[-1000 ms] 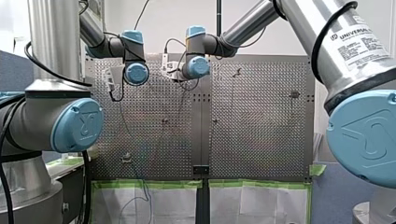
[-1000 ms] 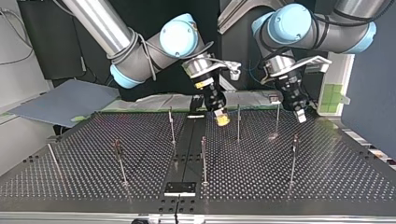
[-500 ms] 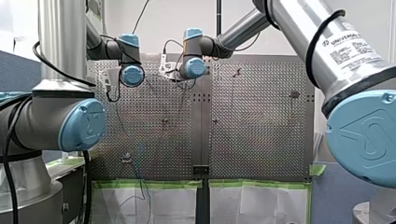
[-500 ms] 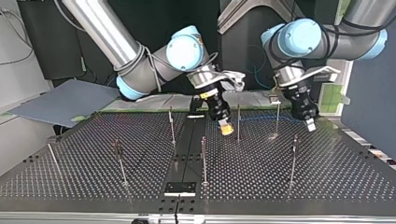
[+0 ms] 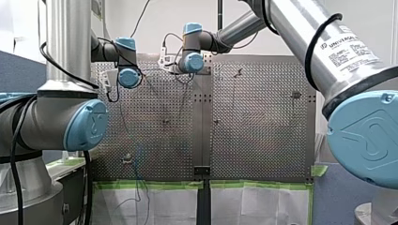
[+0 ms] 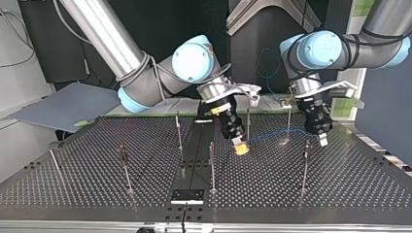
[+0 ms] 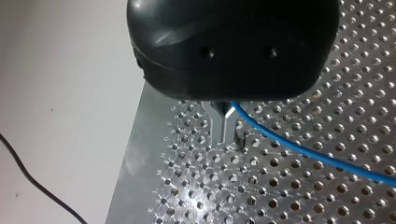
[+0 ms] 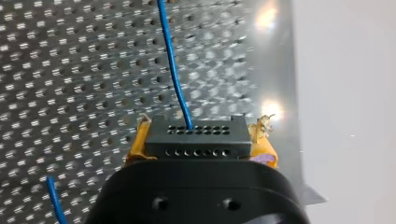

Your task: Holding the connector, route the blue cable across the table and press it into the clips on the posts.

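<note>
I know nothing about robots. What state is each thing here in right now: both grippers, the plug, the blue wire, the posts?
My right gripper: shut on the connector, yellow pads either side.
The connector: held, holes facing outward.
My left gripper: shut on the blue cable.
The blue cable: strung between the two grippers.
The posts: upright; clips too small to judge.
</note>
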Tool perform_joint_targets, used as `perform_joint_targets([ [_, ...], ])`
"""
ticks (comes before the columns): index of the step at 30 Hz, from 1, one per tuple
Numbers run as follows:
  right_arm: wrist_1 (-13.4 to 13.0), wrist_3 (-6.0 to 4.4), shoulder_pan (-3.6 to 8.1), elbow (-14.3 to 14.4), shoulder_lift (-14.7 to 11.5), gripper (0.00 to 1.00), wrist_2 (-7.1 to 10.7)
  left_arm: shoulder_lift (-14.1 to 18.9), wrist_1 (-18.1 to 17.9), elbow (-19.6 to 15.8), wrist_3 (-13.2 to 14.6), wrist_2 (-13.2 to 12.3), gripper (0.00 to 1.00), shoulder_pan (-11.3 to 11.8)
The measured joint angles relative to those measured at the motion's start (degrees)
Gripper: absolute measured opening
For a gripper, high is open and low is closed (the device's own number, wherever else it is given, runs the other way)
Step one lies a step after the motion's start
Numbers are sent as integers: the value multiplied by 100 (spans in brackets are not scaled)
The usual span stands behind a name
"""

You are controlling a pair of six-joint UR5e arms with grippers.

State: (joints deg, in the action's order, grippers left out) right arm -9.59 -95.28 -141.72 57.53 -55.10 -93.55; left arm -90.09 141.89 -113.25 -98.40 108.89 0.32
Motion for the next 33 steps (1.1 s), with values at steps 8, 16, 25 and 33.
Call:
perform_joint_targets([
  [8,100,-1,-33,-404,165,0,1,-3,6,33,-87,10,0,121],
  [16,120,-1,-38,-744,303,0,1,-5,35,212,-128,-172,0,250],
  [25,167,-6,-28,-798,348,0,-21,-146,254,335,-170,-254,0,328],
  [33,227,-10,-26,-799,367,0,-32,-174,292,325,-99,-279,0,285],
])
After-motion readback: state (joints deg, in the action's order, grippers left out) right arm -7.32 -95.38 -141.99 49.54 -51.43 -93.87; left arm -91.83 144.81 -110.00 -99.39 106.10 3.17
